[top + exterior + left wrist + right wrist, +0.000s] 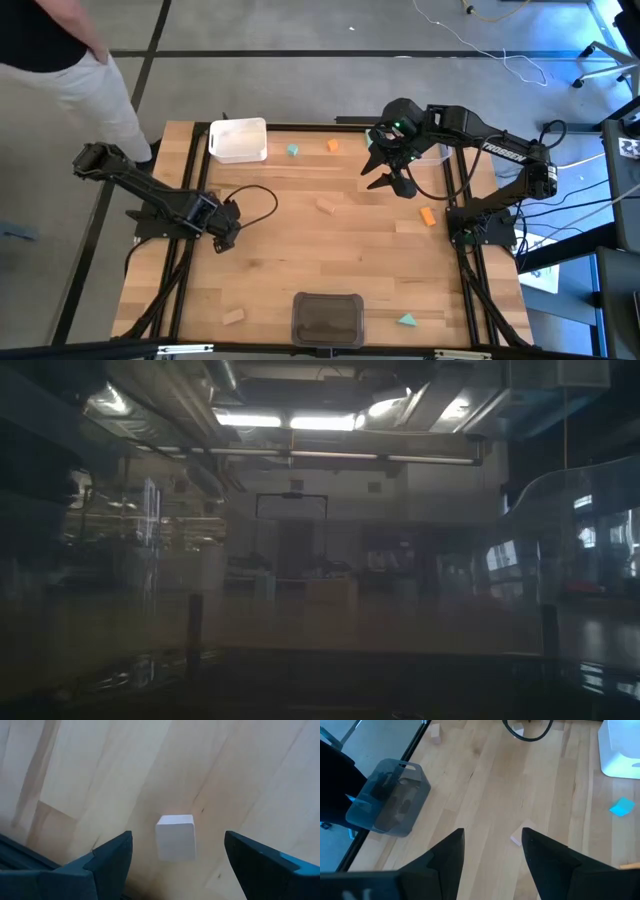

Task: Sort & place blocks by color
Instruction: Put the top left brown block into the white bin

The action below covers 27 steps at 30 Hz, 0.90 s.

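Note:
My left gripper (pixel 228 232) (pixel 177 842) is open, low over the table's left side, with a pale wooden cube (pixel 175 832) resting on the table between its fingers, untouched. My right gripper (pixel 388 180) (pixel 492 834) is open above the far-right part of the table and holds nothing. A pale wood block (pixel 326 205) (pixel 519 836) lies ahead of it. Loose on the table are a teal block (pixel 293 150) (pixel 622 806), two orange blocks (pixel 333 145) (pixel 428 216), a pale block (pixel 233 316) and a teal wedge (pixel 407 320).
A white tray (pixel 238 140) stands at the far left. A dark grey tray (pixel 327 318) (pixel 390 795) sits at the near edge. A person (pixel 70 70) stands beyond the table's far-left corner. Bare wood lies in the middle. The low view is dark and shows no task object.

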Motion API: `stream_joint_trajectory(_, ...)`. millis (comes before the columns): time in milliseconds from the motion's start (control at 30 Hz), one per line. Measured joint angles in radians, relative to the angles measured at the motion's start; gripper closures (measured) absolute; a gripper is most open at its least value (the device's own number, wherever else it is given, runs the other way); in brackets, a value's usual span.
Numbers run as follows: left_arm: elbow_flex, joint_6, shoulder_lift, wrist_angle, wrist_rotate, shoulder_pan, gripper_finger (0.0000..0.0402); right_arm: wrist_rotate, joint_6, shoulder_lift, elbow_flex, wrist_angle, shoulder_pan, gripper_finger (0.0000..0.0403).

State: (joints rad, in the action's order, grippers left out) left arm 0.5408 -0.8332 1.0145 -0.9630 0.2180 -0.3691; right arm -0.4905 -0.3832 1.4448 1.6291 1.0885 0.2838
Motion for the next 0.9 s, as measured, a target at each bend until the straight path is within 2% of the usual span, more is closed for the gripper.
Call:
stream_joint_trajectory(300, -0.061, 0.002, 0.023, 0.048, 0.007, 0.0, 0.0095, 0.0, 0.0, 0.0, 0.0, 0.0, 0.0, 0.0204)
stream_joint_trajectory(700, -0.062, 0.003, 0.186, 0.076, 0.046, 0.0, 0.0095, 0.0, 0.0, 0.0, 0.0, 0.0, 0.0, 0.0204)
stream_joint_trajectory(900, -0.061, 0.006, 0.223, 0.096, 0.052, 0.0, 0.0096, 0.0, 0.002, 0.0, 0.0, -0.001, 0.0, 0.0204)
